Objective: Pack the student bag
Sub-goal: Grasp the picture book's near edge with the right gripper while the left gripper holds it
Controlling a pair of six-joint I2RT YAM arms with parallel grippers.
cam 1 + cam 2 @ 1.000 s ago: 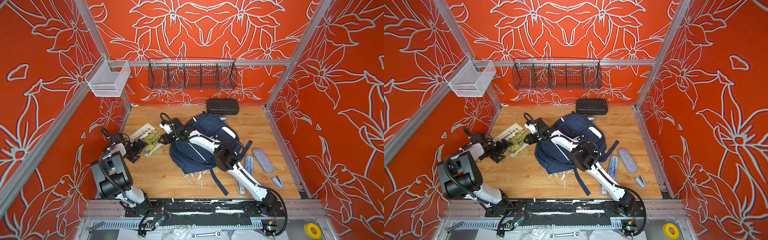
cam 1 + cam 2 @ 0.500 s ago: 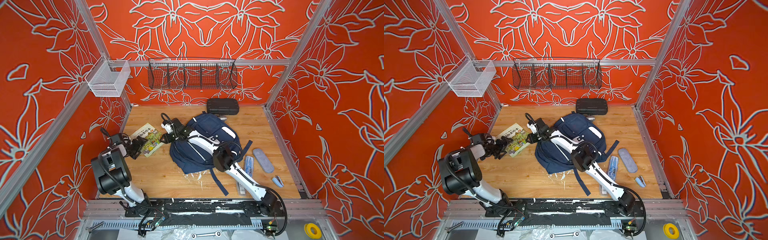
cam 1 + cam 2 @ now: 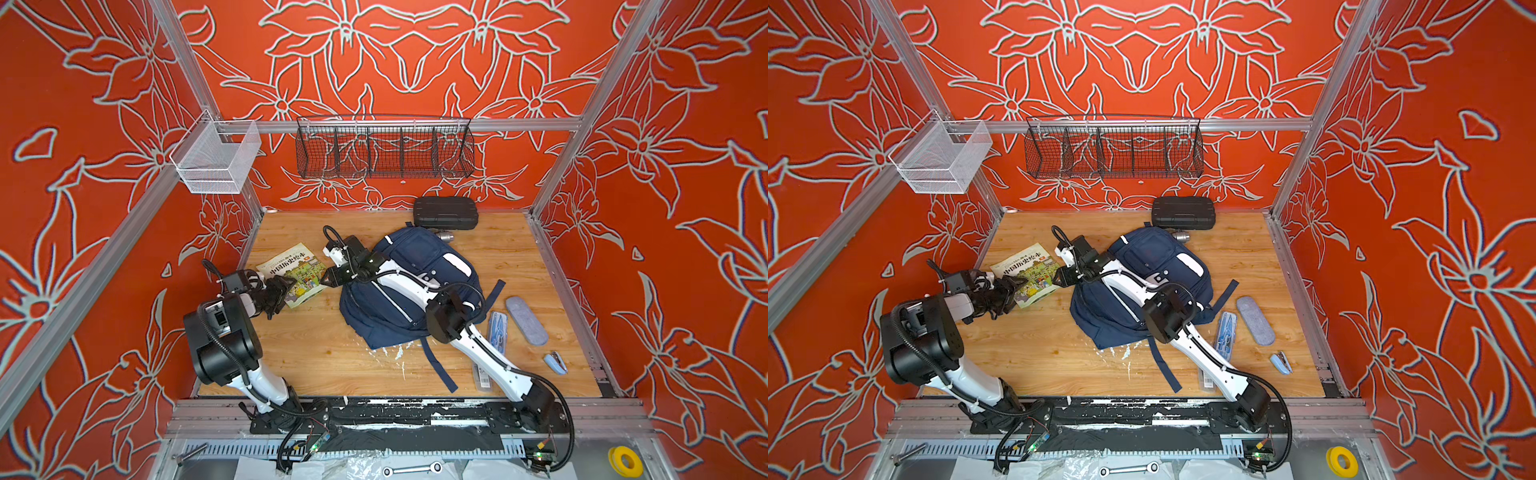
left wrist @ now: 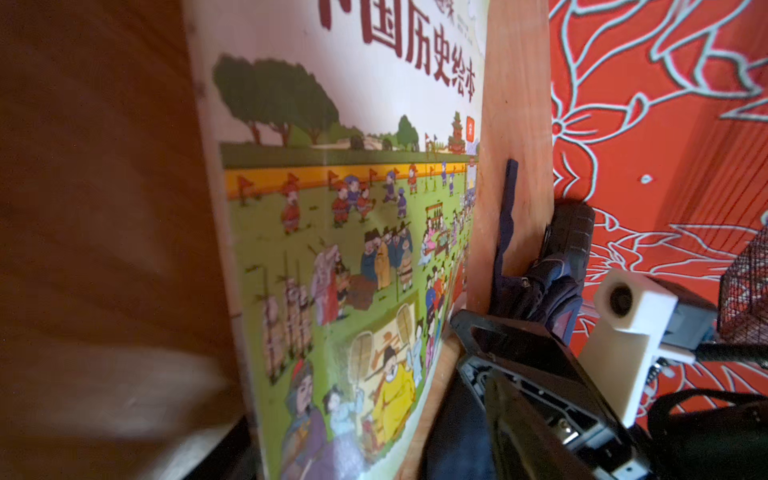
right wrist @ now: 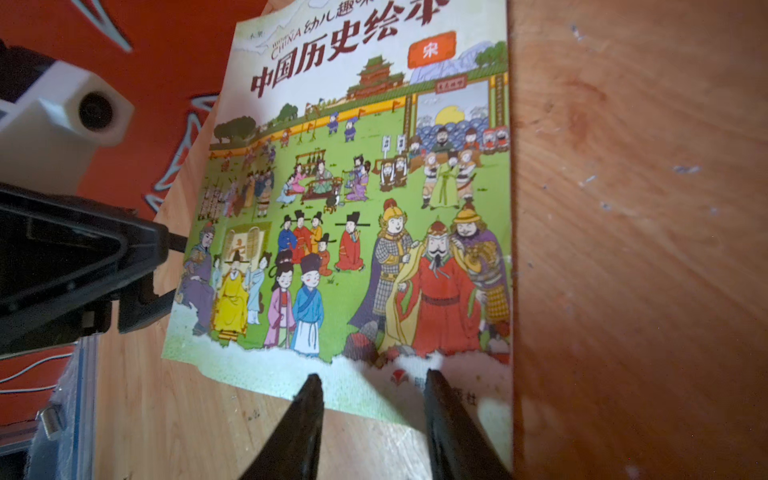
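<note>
Black right tool (image 5: 372, 374) half-open, at book (image 5: 353, 208) edge

top views: high, looking down | wrist views: close, share book (image 4: 332, 249)

Left arm (image 3: 226, 336): folding at a bulky black elbow, forearm reaching forward and toward the middle.
Left pincer (image 3: 289, 286): lying low, pointing toward the right pincer (image 3: 328, 277); jaws standing somewhat apart, grip unclear.
Right arm (image 3: 405, 282): stretching diagonally from its base across to the left side, elbow bending midway.
Right pincer: facing the left pincer, fingers (image 5: 309, 403) standing apart.
</note>
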